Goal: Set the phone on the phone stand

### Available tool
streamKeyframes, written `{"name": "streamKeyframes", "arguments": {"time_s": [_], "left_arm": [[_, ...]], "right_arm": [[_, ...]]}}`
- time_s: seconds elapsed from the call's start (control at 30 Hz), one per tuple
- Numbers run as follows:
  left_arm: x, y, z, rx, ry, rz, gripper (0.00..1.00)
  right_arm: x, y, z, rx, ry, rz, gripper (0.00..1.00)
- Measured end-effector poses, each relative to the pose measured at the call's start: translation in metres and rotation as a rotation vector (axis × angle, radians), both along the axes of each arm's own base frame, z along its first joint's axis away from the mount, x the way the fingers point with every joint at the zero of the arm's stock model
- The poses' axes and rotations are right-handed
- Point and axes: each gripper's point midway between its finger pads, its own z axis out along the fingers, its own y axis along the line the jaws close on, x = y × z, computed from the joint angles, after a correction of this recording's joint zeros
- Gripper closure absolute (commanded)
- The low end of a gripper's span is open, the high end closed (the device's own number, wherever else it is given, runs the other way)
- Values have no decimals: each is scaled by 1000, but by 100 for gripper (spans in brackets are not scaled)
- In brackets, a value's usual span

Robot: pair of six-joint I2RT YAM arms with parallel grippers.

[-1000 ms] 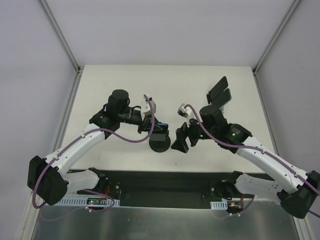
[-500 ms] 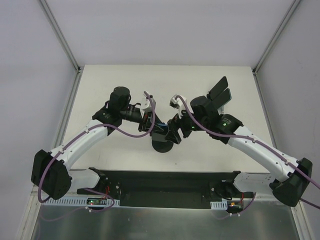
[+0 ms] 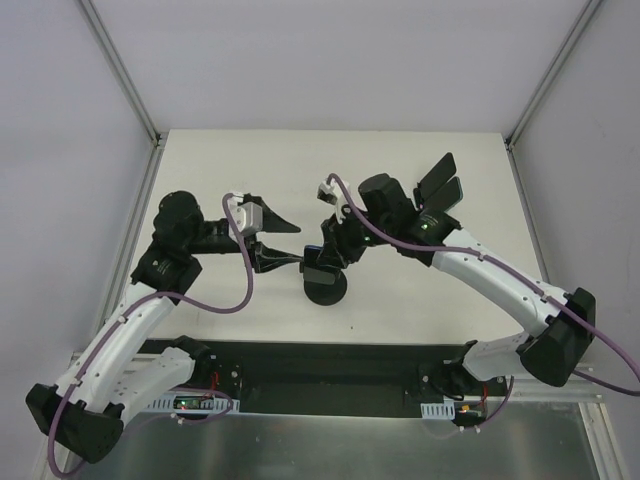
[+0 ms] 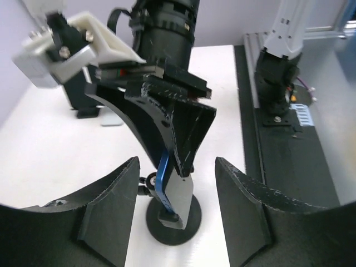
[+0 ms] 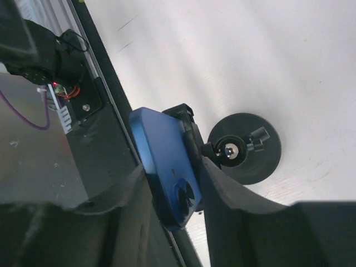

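The blue phone (image 4: 162,177) stands tilted, its lower end in the cradle of the black round-based phone stand (image 4: 177,225). In the top view the phone (image 3: 317,268) and the stand (image 3: 327,291) are at the table's middle. My right gripper (image 3: 335,247) is shut on the phone's upper end. The right wrist view shows the phone's blue back (image 5: 164,167) pinched between my right gripper (image 5: 171,169) fingers, with the stand base (image 5: 245,149) beyond. My left gripper (image 3: 297,245) is open just left of the phone, touching nothing. The left wrist view shows my left gripper (image 4: 177,167) with its fingers (image 4: 111,208) wide apart.
Two more dark stands or devices (image 3: 440,185) stand at the back right of the white table (image 3: 250,160). A black mounting strip (image 3: 320,375) runs along the near edge. Grey walls close in the table on both sides.
My left gripper let go of the phone, opened and drew back to the left. My right gripper moved in from the right and closed on the phone's upper end.
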Motion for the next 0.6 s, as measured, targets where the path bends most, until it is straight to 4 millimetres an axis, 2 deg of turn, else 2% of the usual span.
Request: {"name": "streamKeyframes", "arguments": {"time_s": [0.03, 0.07, 0.2, 0.3, 0.37, 0.47, 0.53, 0.6], "left_arm": [[0, 2, 5, -12, -24, 22, 46], [0, 4, 9, -21, -41, 42, 46], [7, 8, 8, -35, -63, 116, 47], [15, 10, -1, -27, -52, 162, 46], [19, 10, -3, -24, -46, 181, 46], [22, 11, -2, -28, -51, 195, 47], [23, 10, -1, -32, -51, 195, 47], [23, 9, -1, -35, -43, 191, 47]], "right_arm": [[0, 3, 0, 2, 7, 6, 80], [1, 5, -1, 2, 15, 9, 99], [14, 8, -1, -15, -29, -28, 99], [22, 2, 1, -37, -66, -106, 100], [32, -11, 5, -61, -115, -219, 100], [51, -50, 14, -90, -178, -432, 100], [69, -94, 13, -93, -179, -611, 99], [89, -149, 15, -97, -184, -816, 100]]}}
